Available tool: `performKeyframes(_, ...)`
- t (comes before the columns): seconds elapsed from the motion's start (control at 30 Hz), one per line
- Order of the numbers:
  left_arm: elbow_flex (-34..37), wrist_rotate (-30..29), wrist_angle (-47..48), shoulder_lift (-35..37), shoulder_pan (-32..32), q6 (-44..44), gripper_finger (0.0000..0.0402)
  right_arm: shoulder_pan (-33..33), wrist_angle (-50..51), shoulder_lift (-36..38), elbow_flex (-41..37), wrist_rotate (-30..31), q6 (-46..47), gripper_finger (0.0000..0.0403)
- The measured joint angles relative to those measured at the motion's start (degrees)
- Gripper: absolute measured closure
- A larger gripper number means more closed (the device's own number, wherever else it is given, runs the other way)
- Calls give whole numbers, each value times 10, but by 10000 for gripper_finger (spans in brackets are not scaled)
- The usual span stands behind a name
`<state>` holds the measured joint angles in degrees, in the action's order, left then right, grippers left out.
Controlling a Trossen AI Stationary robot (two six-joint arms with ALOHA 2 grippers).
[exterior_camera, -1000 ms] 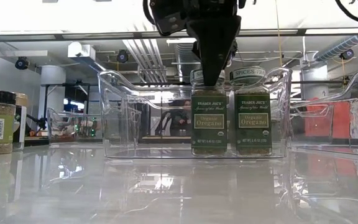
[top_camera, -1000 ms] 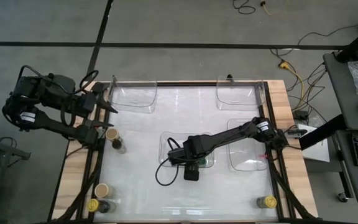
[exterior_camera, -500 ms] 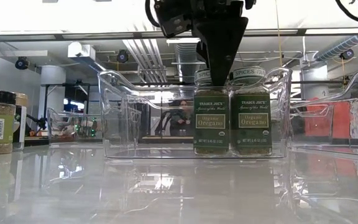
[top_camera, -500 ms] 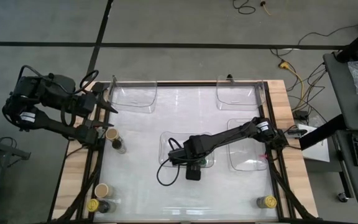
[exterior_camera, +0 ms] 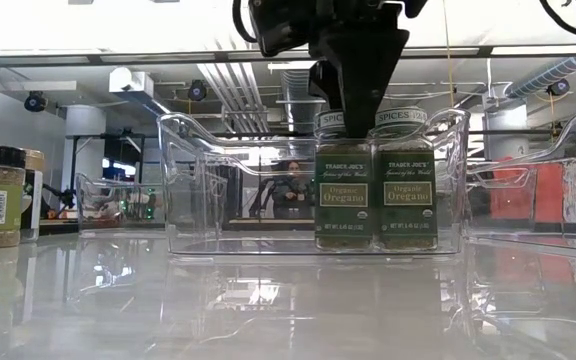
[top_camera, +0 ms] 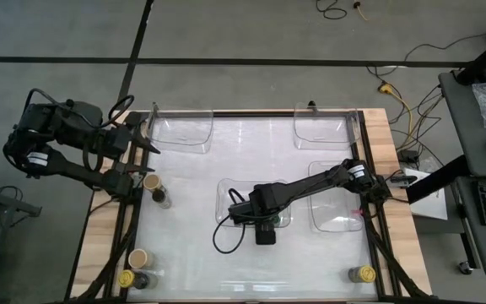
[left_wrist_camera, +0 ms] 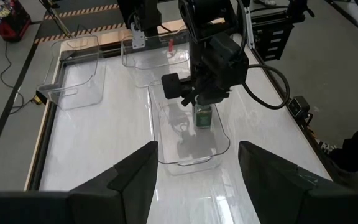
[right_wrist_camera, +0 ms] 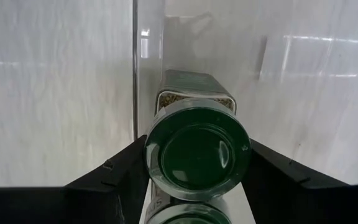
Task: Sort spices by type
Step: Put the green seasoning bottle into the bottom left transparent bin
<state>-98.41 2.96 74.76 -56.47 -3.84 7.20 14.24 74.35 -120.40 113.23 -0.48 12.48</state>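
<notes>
I have the right end effector (exterior_camera: 353, 112) down inside the middle clear tray (top_camera: 226, 190), its fingers (right_wrist_camera: 120, 180) pinching the green lid (right_wrist_camera: 197, 152) of an oregano jar (exterior_camera: 343, 195); in the right wrist view the two dark fingers press against either side of that lid; the jar stands upright on the tray floor, touching a second oregano jar (exterior_camera: 408, 195) just beside it, both labels facing the low camera; from above, the pair sits at the near right part of the tray, mostly hidden under the wrist.

My left end effector (top_camera: 146, 143) waits at the table's (top_camera: 251, 253) far left edge, well apart from the work; its fingers (left_wrist_camera: 132, 183) stand spread, nothing between them.

On the left side of the table a tan-lidded jar (top_camera: 151, 182) stands beside a dark one (top_camera: 163, 198); near the front left corner another tan-lidded jar (top_camera: 137, 257) stands next to a yellow-lidded jar (top_camera: 126, 277); a second yellow-lidded jar (top_camera: 364, 274) stands alone near the front right corner.

Three more clear trays lie on the table: one at the back left (top_camera: 180, 135), one at the back right (top_camera: 319, 135), one at the right side (top_camera: 332, 219); I cannot see any jar in them from above.
</notes>
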Motion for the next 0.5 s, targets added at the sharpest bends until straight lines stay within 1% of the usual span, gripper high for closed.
performKeyframes(0.23,0,0,0,0,0,0,194,0,1,0,0,0,-26,190)
performKeyframes(0.5,0,0,0,0,0,-2,194,0,0,0,0,0,-25,170)
